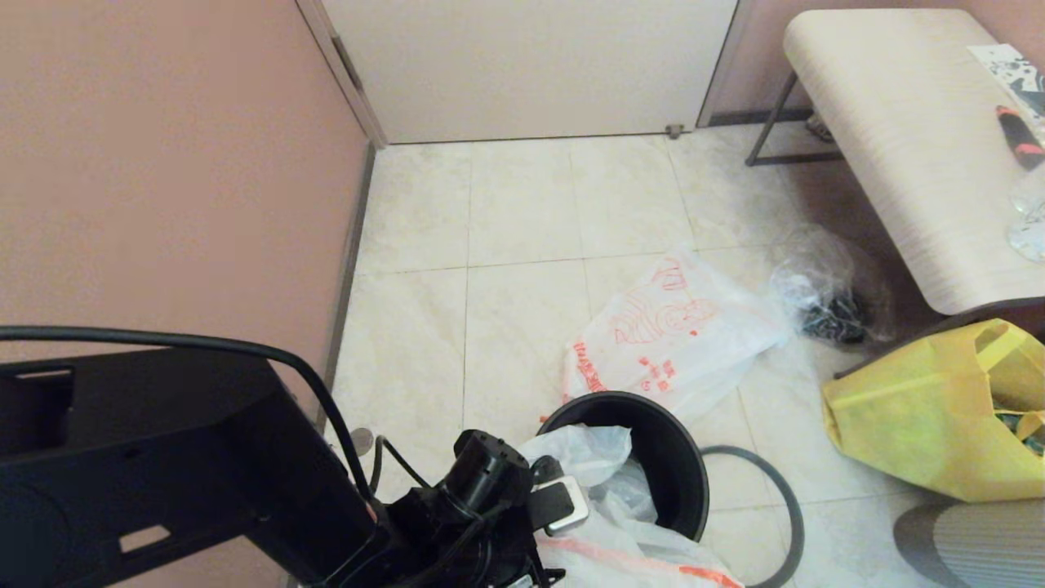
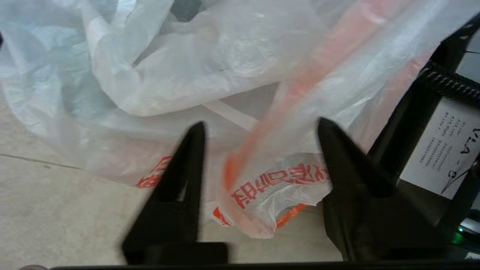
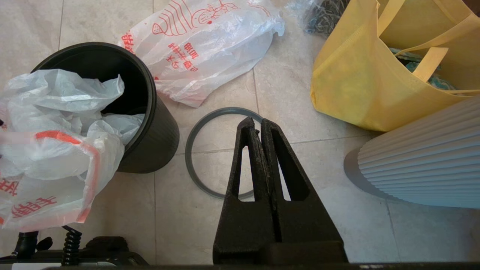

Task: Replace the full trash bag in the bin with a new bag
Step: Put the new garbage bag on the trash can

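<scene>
Bin [image 1: 678, 457] stands on the tiled floor [image 1: 514, 245] just ahead of the robot, black, upright, rim hoop [image 3: 195, 150] off and lying flat on the tiles beside it. A thin white bag [image 3: 56, 150] with orange-red print spills out of the bin over its near edge, part inside, part hanging outside toward the robot; which of the two bags it is cannot be told. Left gripper [image 2: 258, 129] close against this bag, fingers [image 2: 187, 168] spread wide, a fold with an orange strip lying between them, not pinched. Second printed bag [image 1: 678, 335] lies flat and limp on the floor just beyond the bin. Right gripper [image 3: 258, 125] hangs above the hoop, fingers pressed together, holding nothing. Yellow tote [image 1: 931, 408] to the right; clear bag with dark contents [image 1: 824, 294] beyond it, near the bench [image 1: 890, 139].
</scene>
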### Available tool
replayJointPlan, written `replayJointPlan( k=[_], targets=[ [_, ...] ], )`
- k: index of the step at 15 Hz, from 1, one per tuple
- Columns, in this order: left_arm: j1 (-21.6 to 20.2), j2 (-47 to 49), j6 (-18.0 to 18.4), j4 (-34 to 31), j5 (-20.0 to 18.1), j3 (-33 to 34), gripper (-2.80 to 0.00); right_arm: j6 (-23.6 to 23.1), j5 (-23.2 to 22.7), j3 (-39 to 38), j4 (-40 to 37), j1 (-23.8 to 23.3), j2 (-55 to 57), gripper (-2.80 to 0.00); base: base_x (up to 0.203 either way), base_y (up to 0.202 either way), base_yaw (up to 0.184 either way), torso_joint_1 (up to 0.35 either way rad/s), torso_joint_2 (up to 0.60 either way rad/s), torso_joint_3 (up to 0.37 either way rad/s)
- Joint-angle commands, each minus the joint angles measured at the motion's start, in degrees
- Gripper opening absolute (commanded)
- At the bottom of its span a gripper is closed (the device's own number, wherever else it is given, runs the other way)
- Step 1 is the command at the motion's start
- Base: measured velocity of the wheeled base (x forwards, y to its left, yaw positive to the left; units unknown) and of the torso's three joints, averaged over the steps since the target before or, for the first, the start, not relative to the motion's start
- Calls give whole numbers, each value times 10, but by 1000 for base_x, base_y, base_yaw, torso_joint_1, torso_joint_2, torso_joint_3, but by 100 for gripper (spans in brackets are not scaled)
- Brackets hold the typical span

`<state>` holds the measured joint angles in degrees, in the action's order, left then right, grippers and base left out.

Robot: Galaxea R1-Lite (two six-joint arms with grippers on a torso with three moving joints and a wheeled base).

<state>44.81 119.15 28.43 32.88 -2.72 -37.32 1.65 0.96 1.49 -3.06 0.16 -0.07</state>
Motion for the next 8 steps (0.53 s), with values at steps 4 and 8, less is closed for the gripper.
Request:
replayJointPlan(
  k=[4, 8],
  targets=[
    [1, 0, -34, -66, 4, -55, -280, 0, 0, 0, 0, 1, 1, -280, 0, 0, 0, 0, 0, 0],
    [3, -12, -86, -206, 3, -172, -280, 0, 0, 0, 0, 0, 1, -280, 0, 0, 0, 0, 0, 0]
  ],
)
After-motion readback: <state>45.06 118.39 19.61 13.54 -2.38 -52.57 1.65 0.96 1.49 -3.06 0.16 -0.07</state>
